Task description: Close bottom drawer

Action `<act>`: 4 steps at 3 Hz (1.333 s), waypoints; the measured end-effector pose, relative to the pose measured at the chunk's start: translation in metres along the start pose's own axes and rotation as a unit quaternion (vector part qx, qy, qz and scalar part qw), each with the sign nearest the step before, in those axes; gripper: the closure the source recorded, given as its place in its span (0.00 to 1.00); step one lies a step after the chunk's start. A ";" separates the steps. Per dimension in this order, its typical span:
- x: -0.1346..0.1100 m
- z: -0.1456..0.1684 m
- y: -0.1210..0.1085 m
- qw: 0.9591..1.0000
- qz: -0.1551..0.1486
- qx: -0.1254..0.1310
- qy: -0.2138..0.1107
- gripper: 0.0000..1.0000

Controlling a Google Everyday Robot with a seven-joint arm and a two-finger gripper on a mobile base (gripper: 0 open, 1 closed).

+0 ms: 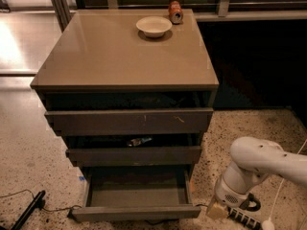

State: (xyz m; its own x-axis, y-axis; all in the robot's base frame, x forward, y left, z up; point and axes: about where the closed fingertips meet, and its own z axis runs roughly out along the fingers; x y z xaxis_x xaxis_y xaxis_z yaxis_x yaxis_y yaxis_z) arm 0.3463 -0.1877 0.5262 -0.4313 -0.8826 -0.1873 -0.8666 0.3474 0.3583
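Observation:
The bottom drawer (136, 212) is the lowest of the taupe cabinet's three drawers. It is pulled out far, and its shallow flat tray looks empty. Its dark plain front faces the lower edge of the view. My white arm (259, 164) comes in from the right and bends down to the floor. My gripper (220, 209) is low at the drawer's right front corner, just to the right of the front panel.
The middle drawer (134, 155) and the wide top drawer (129, 121) are both partly open. A white bowl (153, 26) and a tipped can (175, 12) sit on the cabinet top. A dark cable and rod (29, 210) lie on the floor at left.

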 end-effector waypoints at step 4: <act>0.044 0.111 -0.016 0.995 0.056 -0.075 -0.025 1.00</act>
State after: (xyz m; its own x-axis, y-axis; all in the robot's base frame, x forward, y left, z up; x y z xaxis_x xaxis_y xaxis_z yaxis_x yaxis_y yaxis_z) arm 0.3132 -0.1973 0.4106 -0.5377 -0.8230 -0.1829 -0.7671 0.3876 0.5112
